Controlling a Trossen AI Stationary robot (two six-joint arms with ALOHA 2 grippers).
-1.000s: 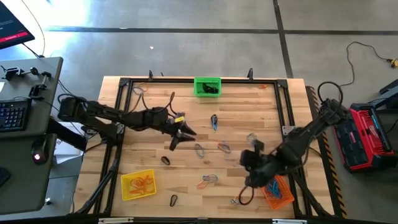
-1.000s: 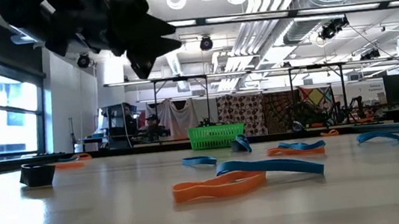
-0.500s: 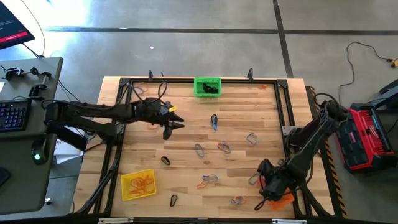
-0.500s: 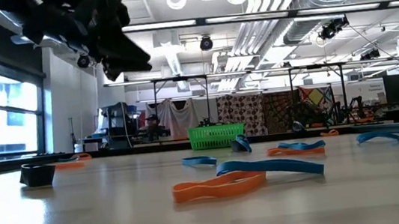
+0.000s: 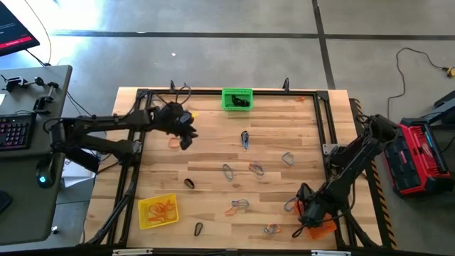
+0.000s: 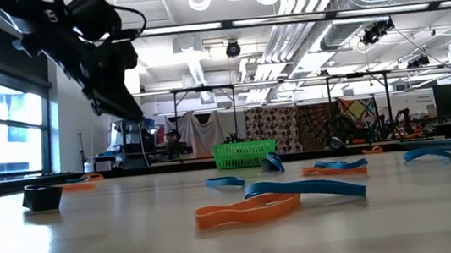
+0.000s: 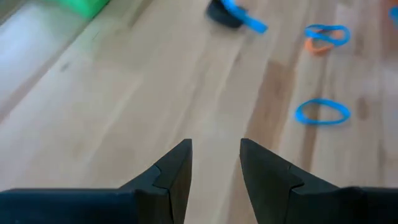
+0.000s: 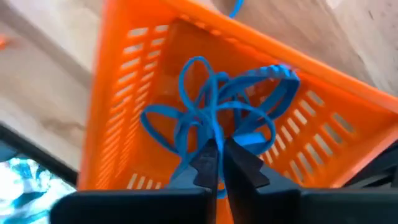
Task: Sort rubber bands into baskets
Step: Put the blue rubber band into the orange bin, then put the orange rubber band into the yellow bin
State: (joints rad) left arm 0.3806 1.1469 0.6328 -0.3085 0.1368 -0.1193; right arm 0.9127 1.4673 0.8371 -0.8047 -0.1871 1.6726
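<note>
**Right tool down in the orange basket, left tool empty over the bench**

The right tool is lowered into the orange basket at the bench's near right corner. Its two fingers are nearly pressed together, their tips among a tangle of blue rubber bands lying in the basket; whether they pinch a strand, I can't tell.

The left tool hangs above the far left part of the bench, fingers parted with bare wood showing between them, holding nothing. An orange band lies just beside it in the high view.

The green basket stands at the middle of the far edge with something dark in it. The yellow basket sits at the near left corner with orange bands inside. Loose blue, orange and black bands are scattered over the middle of the bench, and a blue-and-orange pair lies closest to the low camera.
</note>
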